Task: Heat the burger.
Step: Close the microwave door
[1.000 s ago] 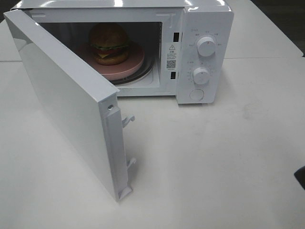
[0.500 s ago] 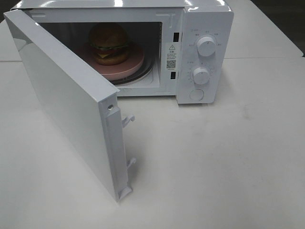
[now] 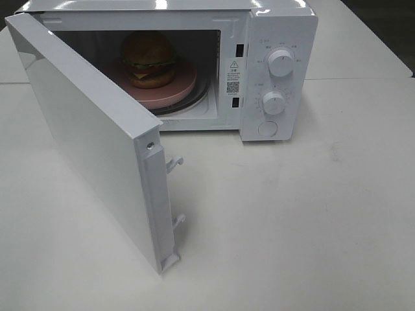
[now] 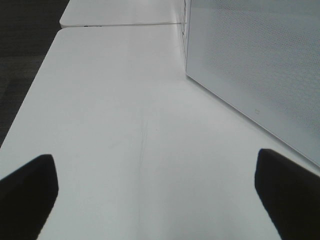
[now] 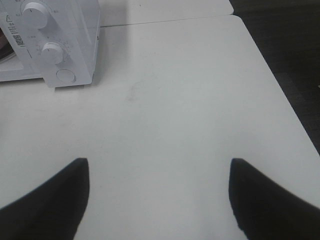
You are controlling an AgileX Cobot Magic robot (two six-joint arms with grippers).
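The burger (image 3: 148,59), with a golden-brown bun, lettuce and cheese, sits on a round pink plate (image 3: 178,87) inside the white microwave (image 3: 279,26). The microwave door (image 3: 91,136) stands wide open, swung toward the front left. Neither gripper shows in the exterior high view. My left gripper (image 4: 155,192) is open and empty over the bare table, with the door's outer face (image 4: 260,65) beside it. My right gripper (image 5: 157,200) is open and empty, well back from the microwave's dial panel (image 5: 50,45).
The microwave has two round dials (image 3: 280,63) and a round button (image 3: 267,128) on its right panel. The white table (image 3: 311,214) ends at dark floor on the right (image 5: 295,60) and on the left (image 4: 20,65).
A dark part of the right arm at the right edge of the exterior high view has withdrawn out of view. The burger, plate and door have not moved.
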